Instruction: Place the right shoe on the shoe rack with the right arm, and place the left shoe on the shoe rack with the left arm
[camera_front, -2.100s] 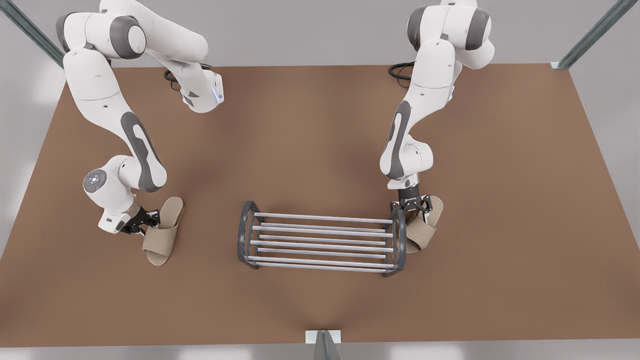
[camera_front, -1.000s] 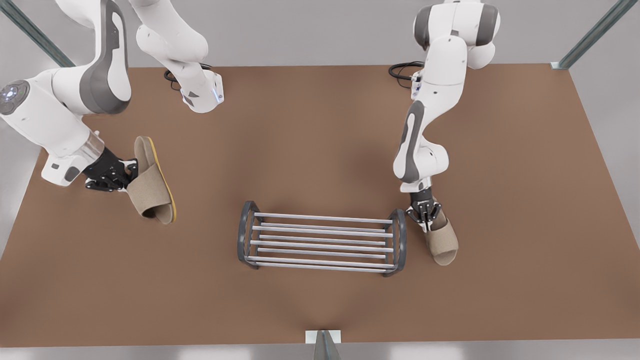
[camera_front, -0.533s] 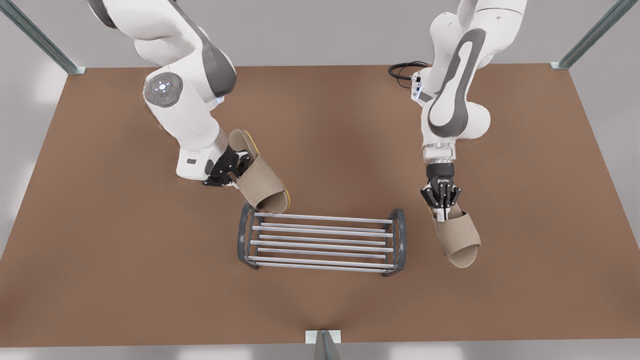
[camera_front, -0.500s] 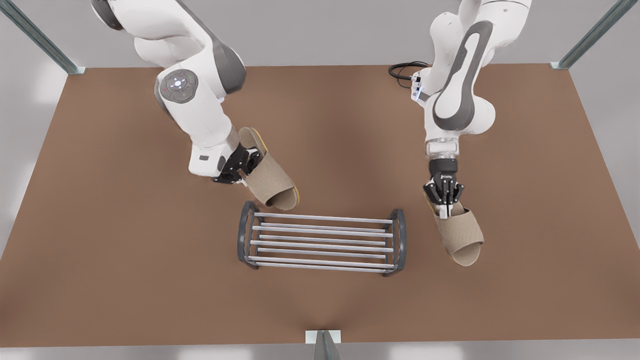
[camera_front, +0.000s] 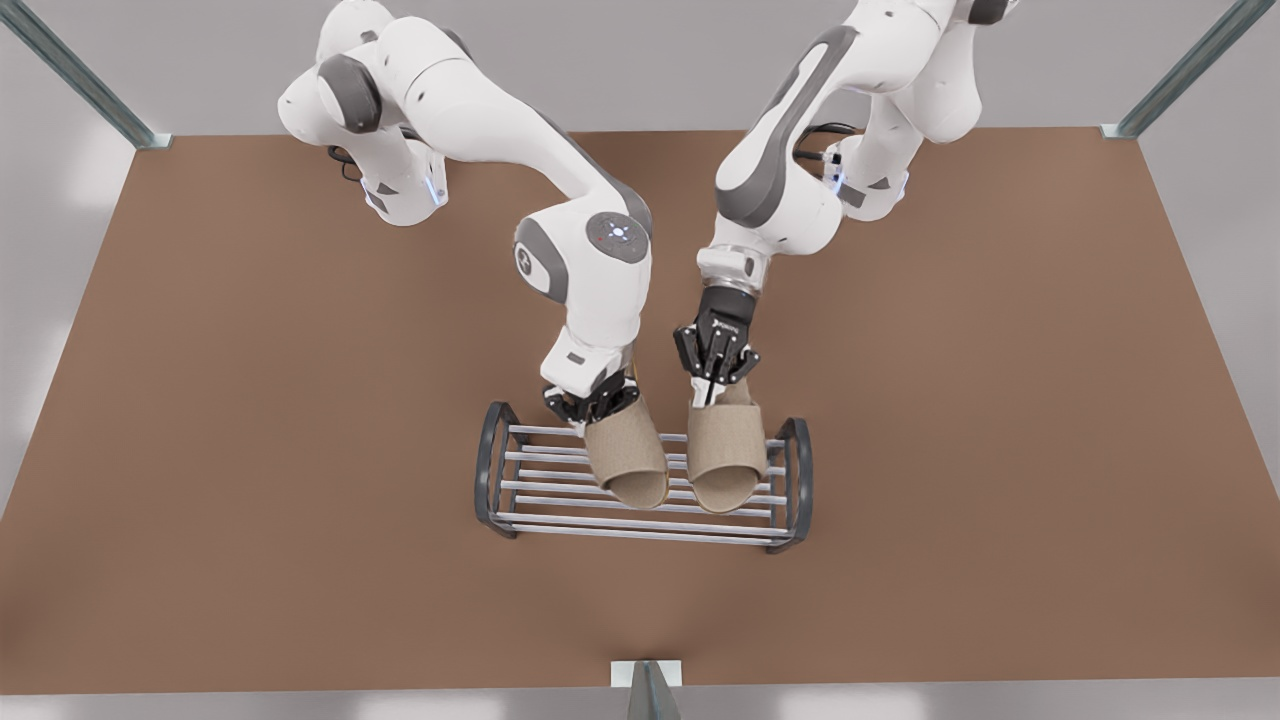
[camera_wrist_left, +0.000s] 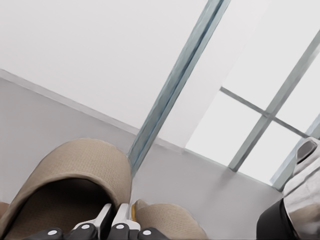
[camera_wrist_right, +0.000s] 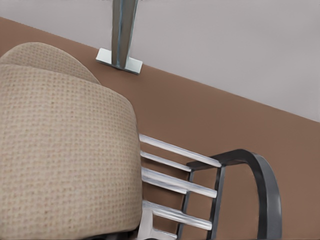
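Note:
The shoe rack (camera_front: 492, 470) stands mid-table, pale bars between dark arched ends. Two beige slippers are held side by side above its bars, toes toward the near edge. My right gripper (camera_front: 597, 403), on the front view's left, is shut on the heel of the right shoe (camera_front: 627, 462). My left gripper (camera_front: 712, 392), on the front view's right, is shut on the heel of the left shoe (camera_front: 727, 455). In the right wrist view the right shoe (camera_wrist_right: 65, 145) is held over the rack's bars (camera_wrist_right: 200, 187). In the left wrist view my left gripper (camera_wrist_left: 114, 222) pinches the left shoe (camera_wrist_left: 70, 170), with the right shoe (camera_wrist_left: 170, 220) beside it.
The brown table (camera_front: 1000, 450) spreads wide around the rack. Both arm bases stand at its far edge, with a black cable (camera_front: 800, 140) there. A metal post bracket (camera_front: 645, 680) sits at the near edge's middle. Slanted posts rise at the far corners.
Both arms have swung inward from the rack's two sides, each carrying its slipper. The slippers are now held over the rack's bars, close together.

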